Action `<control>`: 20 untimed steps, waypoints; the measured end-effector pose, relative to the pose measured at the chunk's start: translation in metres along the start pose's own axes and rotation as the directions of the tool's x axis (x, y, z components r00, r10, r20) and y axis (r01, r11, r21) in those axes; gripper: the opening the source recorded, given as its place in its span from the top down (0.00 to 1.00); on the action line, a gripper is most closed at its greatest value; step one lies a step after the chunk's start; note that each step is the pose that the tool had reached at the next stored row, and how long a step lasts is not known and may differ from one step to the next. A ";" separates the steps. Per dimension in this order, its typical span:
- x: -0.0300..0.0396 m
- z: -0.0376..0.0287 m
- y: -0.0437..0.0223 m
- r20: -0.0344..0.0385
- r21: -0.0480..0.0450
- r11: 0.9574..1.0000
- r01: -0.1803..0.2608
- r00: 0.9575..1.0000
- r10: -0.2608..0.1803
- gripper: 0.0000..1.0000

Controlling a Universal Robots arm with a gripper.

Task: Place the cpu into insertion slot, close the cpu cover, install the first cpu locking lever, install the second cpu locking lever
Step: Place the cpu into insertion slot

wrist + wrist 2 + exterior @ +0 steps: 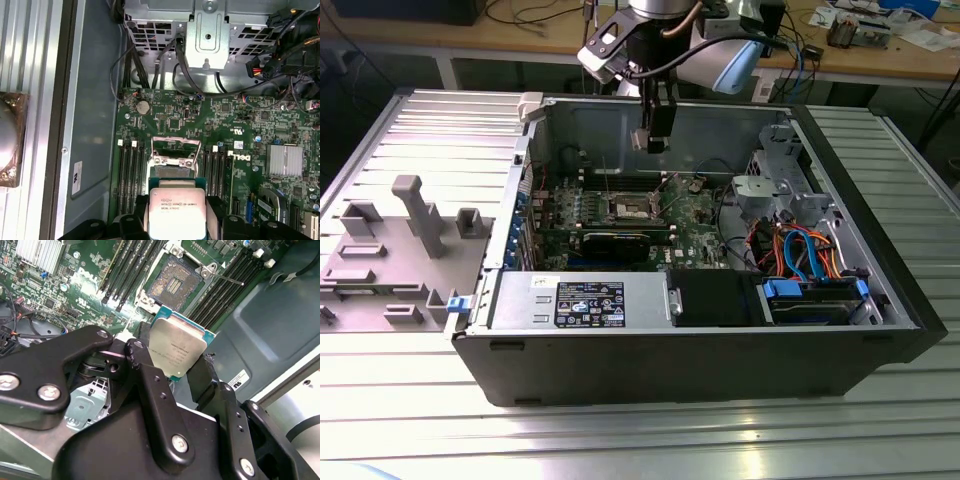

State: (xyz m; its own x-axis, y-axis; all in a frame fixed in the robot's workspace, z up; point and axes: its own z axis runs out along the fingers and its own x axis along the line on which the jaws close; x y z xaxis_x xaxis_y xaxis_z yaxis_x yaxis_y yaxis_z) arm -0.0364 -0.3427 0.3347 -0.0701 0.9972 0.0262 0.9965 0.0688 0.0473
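Near the dark square silver-rimmed insertion slot [172,282], the flat square silver-topped cpu [177,352] is held clear of the board, clamped at its edges by the black pincer [654,140]. The thin silvery cpu cover [176,145] appears raised, leaving the recess open. The chip should be squared to the recess, kept level and lowered straight, never slid across the contacts in the green motherboard [240,150].

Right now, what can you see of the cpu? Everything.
The cpu is a flat square chip: dull silver-grey metal lid with dark print, on a thin green base showing at its edges. The gripper clamps it by two opposite sides between black fingers. It is held clear of the motherboard, near the empty insertion slot, not yet seated.
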 end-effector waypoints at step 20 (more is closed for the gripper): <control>0.0008 0.0046 -0.0005 0.001 -0.001 1.000 -0.027 1.000 0.027 0.46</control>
State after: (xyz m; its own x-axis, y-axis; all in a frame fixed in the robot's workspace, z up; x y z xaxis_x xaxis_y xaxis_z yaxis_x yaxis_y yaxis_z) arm -0.0368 -0.3419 0.3301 -0.0428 0.9987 0.0264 0.9980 0.0415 0.0473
